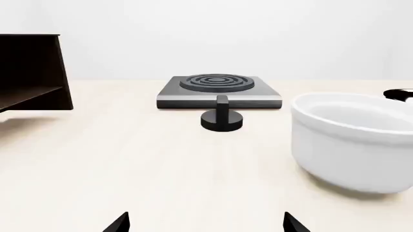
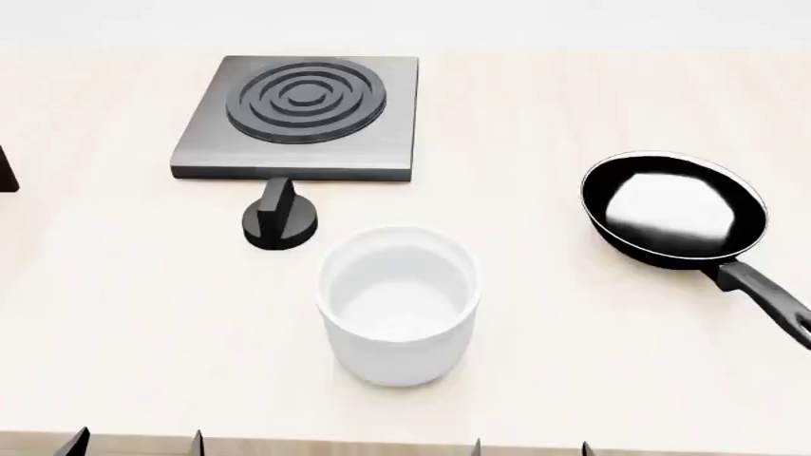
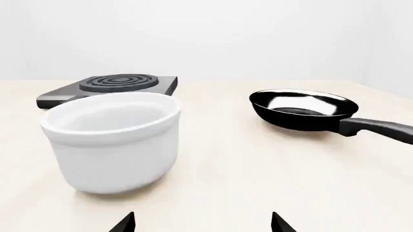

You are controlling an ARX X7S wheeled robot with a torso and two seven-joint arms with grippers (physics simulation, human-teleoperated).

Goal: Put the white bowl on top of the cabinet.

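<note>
The white bowl (image 2: 399, 302) stands upright and empty on the pale table, in the middle of the head view; it also shows as the white bowl (image 1: 355, 140) and the white bowl (image 3: 113, 140). The dark brown cabinet (image 1: 31, 72) stands to the far left, only a sliver of the cabinet (image 2: 6, 169) showing at the head view's left edge. My left gripper (image 2: 135, 443) and right gripper (image 2: 530, 447) both hang open at the table's near edge, short of the bowl, with nothing between their fingertips (image 1: 119, 223) (image 3: 124, 223).
A grey stove plate (image 2: 299, 116) with a black coil sits behind the bowl, a black knob (image 2: 280, 218) in front of it. A black frying pan (image 2: 674, 209) lies to the right, handle pointing toward the near right.
</note>
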